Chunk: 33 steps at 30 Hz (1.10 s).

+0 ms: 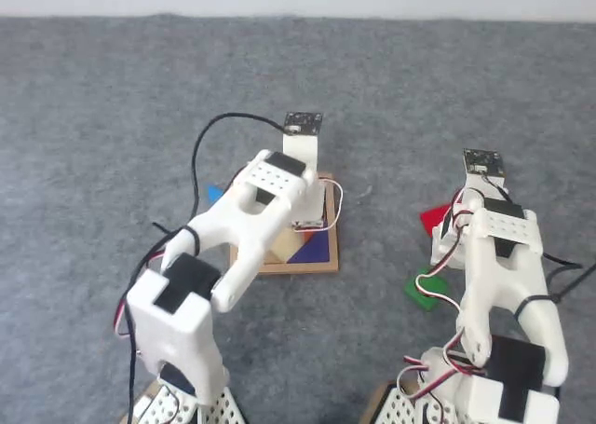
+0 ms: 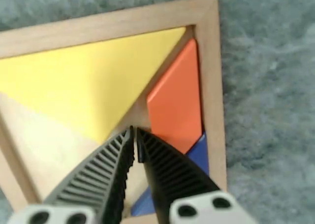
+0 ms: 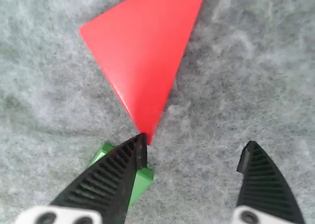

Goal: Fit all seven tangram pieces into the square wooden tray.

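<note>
The square wooden tray [image 2: 214, 61] holds a large yellow triangle [image 2: 83, 81], an orange piece [image 2: 177, 106] and a dark blue piece [image 2: 199, 155]. My left gripper [image 2: 134, 133] hangs shut just above the seam between the yellow and orange pieces, with nothing in it. On the carpet to the right of the tray [image 1: 298, 268] lie a red triangle [image 3: 145, 61] and a green piece [image 3: 140, 179]. My right gripper [image 3: 195, 150] is open beside the red triangle's sharp corner. One finger [image 3: 118, 175] covers part of the green piece.
A light blue piece [image 1: 215, 195] lies on the grey carpet just left of the tray, partly hidden by the left arm. The red triangle [image 1: 434, 219] and green piece [image 1: 421, 292] sit close to the right arm. Open carpet stretches behind the tray.
</note>
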Motion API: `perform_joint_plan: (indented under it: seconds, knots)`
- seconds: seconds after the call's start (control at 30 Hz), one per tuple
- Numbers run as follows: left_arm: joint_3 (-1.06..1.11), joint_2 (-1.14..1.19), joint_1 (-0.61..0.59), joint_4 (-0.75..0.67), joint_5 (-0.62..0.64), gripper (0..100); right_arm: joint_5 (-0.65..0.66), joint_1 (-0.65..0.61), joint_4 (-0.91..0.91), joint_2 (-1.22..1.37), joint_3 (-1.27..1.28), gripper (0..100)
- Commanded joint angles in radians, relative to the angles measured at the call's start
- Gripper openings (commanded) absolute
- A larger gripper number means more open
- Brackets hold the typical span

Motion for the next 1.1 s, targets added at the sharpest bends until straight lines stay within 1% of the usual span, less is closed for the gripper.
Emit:
perform_joint_plan:
  seconds: [0.0, 0.17, 0.4, 0.5, 0.6, 0.7, 0.83, 0.93, 1.07]
  knots:
    - [-0.062, 0.008, 0.041, -0.014, 0.011, 1, -0.002, 0.01, -0.004, -0.036, -0.006, 30.7]
    - [-0.079, 0.006, 0.034, -0.057, 0.011, 1, -0.002, 0.013, -0.004, -0.036, -0.006, 30.7]
    - [-0.117, 0.008, -0.06, -0.058, 0.009, 1, -0.002, 0.013, -0.002, -0.036, -0.006, 30.7]
    - [-0.117, 0.008, -0.049, -0.052, 0.008, 1, -0.002, 0.013, -0.002, -0.036, -0.006, 30.7]
    - [-0.117, 0.006, -0.009, -0.051, -0.028, 1, -0.002, 0.013, -0.002, -0.036, -0.006, 30.7]
    - [-0.113, -0.02, 0.026, -0.031, -0.031, 1, -0.002, 0.015, -0.002, -0.036, -0.006, 30.7]
    - [-0.053, -0.144, 0.041, -0.035, -0.032, 1, -0.002, 0.015, -0.002, -0.038, -0.011, 30.7]
    - [0.07, -0.293, 0.035, -0.103, -0.043, 1, -0.002, 0.015, -0.002, -0.039, -0.02, 30.7]
    - [0.265, -0.526, 0.031, -0.213, -0.109, 1, 0.0, 0.015, -0.001, -0.039, -0.032, 30.7]
